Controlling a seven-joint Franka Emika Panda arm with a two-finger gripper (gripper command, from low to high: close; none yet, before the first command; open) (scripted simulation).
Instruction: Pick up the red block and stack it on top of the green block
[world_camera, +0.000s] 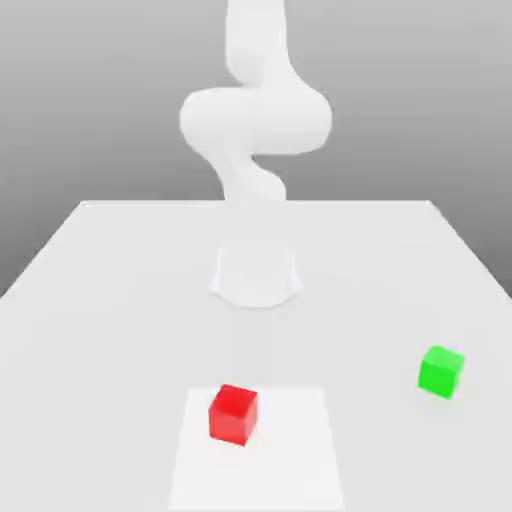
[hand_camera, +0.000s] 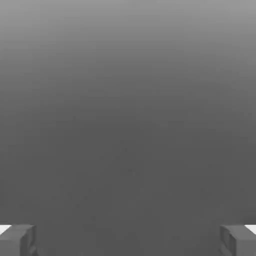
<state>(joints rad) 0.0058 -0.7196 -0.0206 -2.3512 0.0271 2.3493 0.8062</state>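
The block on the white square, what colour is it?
The block is red; it shows best in the exterior view.

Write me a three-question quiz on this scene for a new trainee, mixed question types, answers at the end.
1. True or false: the red block already sits on top of the green block.

2. Multiple choice: what does the red block rest on?
a) the arm's base
b) the white panel on the table
c) the green block

3. Fill in the blank: in the hand view, the fingers of the hand stand wide ______, with nothing between them.

Key: 1. False; 2. b; 3. apart
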